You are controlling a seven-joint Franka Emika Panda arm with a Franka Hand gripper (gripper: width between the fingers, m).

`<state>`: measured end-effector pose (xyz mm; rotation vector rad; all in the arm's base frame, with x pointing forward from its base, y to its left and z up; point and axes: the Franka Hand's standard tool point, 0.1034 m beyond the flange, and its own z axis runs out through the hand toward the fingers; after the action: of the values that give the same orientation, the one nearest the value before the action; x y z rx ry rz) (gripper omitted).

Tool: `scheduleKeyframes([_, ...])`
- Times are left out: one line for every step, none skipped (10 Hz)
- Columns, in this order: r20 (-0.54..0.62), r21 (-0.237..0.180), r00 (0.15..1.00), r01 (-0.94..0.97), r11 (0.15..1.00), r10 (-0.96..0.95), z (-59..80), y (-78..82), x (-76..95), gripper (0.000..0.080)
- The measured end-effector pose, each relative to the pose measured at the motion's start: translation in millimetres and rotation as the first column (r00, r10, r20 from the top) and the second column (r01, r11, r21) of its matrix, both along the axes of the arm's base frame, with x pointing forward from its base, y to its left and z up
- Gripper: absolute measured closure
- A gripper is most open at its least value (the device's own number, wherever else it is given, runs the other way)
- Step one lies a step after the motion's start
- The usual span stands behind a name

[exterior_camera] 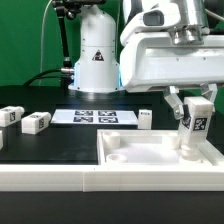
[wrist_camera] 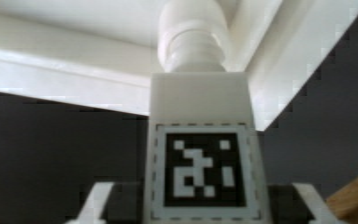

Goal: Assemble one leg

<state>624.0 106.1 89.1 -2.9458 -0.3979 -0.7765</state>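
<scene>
At the near corner of the white panel (exterior_camera: 110,178), on the exterior view's right, the leg (exterior_camera: 196,128) is standing upright with its round peg (wrist_camera: 194,45) meeting the corner recess. The end effector (exterior_camera: 194,108) is gripping the leg by its sides. Three spare legs (exterior_camera: 35,123) are lying on the black bench (exterior_camera: 60,142) beyond the panel, two left of the marker board (exterior_camera: 93,117) and one right of it.
</scene>
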Motion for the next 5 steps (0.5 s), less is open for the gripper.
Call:
scheduleKeyframes([-0.001, 0.001, 1.0, 0.0, 1.0, 0.0, -4.5, 0.9, 1.1, 0.0509])
scheduleKeyframes([-0.006, 0.002, 1.0, 0.0, 1.0, 0.0, -9.2, 0.9, 0.1, 0.0509])
scheduleKeyframes([-0.002, 0.003, 1.0, 0.001, 1.0, -0.001, -10.2, 1.0, 0.3, 0.0509])
scheduleKeyframes([0.012, 0.005, 1.0, 0.003, 1.0, -0.003, -10.4, 1.1, 1.2, 0.0509])
scheduleKeyframes([0.028, 0.007, 1.0, 0.004, 1.0, -0.004, -10.6, 1.5, 1.2, 0.0509])
